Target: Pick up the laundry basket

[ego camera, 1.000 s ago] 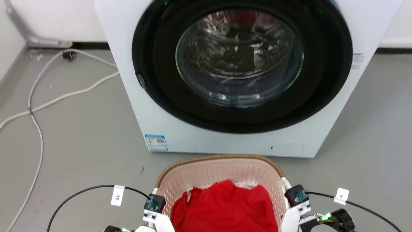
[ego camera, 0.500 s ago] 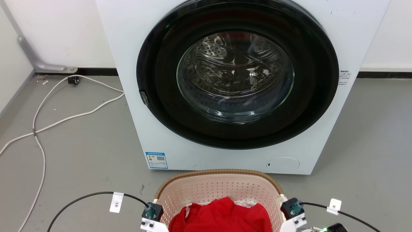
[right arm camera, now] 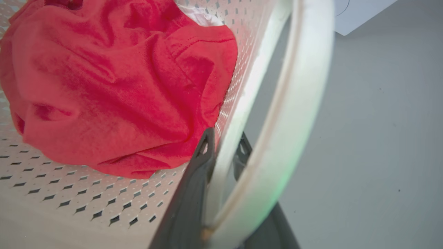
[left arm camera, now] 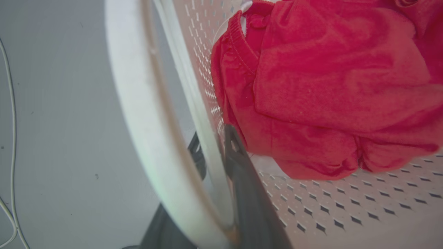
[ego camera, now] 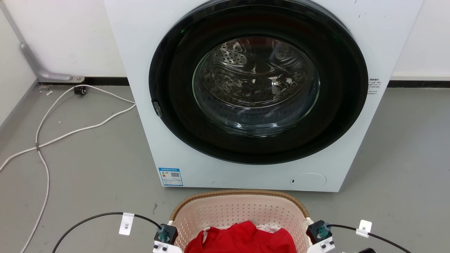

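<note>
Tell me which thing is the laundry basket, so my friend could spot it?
Find the big white washing machine with the round dark door. Right in front of it, low down, is the laundry basket, much smaller. It is cream-pink with little holes and a brown woven rim, and it has red clothing inside.

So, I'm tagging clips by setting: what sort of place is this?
Likely a laundry area: a front-loading washing machine on a grey floor, the laundry basket holding a red garment before it.
</note>
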Motion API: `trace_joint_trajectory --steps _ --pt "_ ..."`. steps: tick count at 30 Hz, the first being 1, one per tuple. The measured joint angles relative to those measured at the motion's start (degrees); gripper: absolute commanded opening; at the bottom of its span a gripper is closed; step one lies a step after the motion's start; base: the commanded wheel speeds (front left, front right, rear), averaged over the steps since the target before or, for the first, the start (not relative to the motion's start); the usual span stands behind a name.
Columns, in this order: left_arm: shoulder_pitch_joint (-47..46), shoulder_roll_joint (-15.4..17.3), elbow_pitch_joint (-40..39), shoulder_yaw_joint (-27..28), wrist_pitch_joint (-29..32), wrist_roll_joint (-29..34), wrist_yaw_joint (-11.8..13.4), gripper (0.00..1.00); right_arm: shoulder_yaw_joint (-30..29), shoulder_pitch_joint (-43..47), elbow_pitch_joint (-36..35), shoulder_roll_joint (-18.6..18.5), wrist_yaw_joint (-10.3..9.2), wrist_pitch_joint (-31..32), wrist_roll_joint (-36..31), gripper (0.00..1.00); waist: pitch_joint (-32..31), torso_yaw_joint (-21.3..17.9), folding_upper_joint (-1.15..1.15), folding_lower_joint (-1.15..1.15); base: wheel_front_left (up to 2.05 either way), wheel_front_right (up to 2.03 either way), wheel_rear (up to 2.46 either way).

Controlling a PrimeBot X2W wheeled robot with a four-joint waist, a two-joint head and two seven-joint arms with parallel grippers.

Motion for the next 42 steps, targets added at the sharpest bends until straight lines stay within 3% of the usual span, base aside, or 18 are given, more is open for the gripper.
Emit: trace_joint_trajectory --steps 42 --pt "0.1 0.8 0.3 -4.4 -1.0 -4.8 0.0 0.00 9.6 -0.6 0.7 -0.9 0.00 -0.4 9.5 0.00 0.0 -0.1 0.00 0.00 0.00 0.00 0.00"
